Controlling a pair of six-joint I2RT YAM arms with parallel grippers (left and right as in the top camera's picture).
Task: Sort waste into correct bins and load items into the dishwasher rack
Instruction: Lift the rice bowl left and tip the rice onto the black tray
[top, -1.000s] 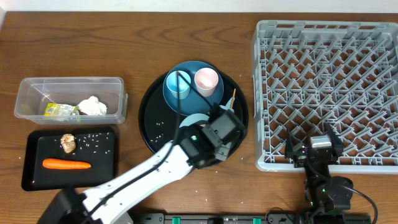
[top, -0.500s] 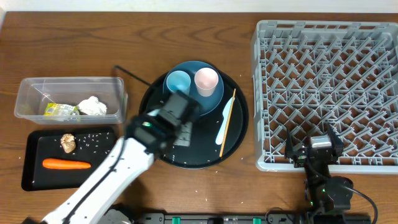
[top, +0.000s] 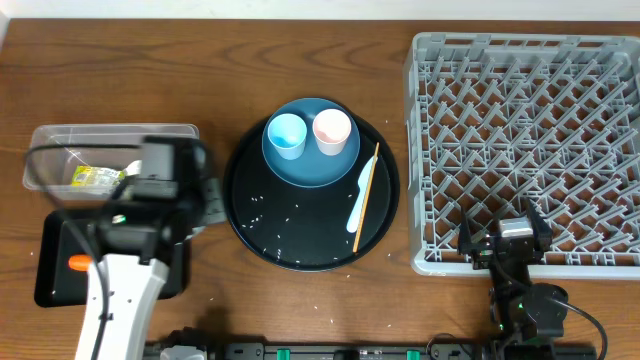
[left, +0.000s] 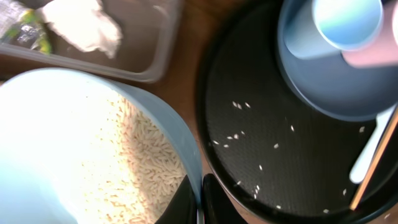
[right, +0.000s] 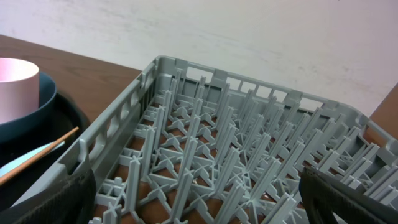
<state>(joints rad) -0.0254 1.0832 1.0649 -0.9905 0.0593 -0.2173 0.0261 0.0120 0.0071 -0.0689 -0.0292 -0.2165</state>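
On the left, the clear tub (top: 50, 150) holds the white tissue (left: 84, 25) and the wrapper (top: 95, 178). Below it, the carrot (top: 77, 263) lies in the flat black tray (top: 50, 290). The left gripper (left: 200, 200) pinches the rim of the white bowl (left: 74, 155), which has rice in it, just beside the tub. In the middle, the blue plate (top: 310, 168), blue cup (top: 286, 133), pink cup (top: 332, 130), spoon (top: 359, 203) and chopstick (top: 367, 190) sit on the round tray (top: 300, 245). On the right, the right gripper (top: 503, 237) is wide open by the grey rack (top: 530, 130).

The left arm (top: 125, 270) is now at the left of the counter, over the shallow black tray (top: 50, 285) and the near edge of the clear tub (top: 60, 135), no longer over the round black tray (top: 300, 250). The white bowl (left: 81, 155) has left that tray, clamped in the left gripper (left: 200, 199). The white spoon (top: 357, 203) and chopstick (top: 368, 185) lie uncovered, and the arm hides most of the carrot (top: 77, 263)
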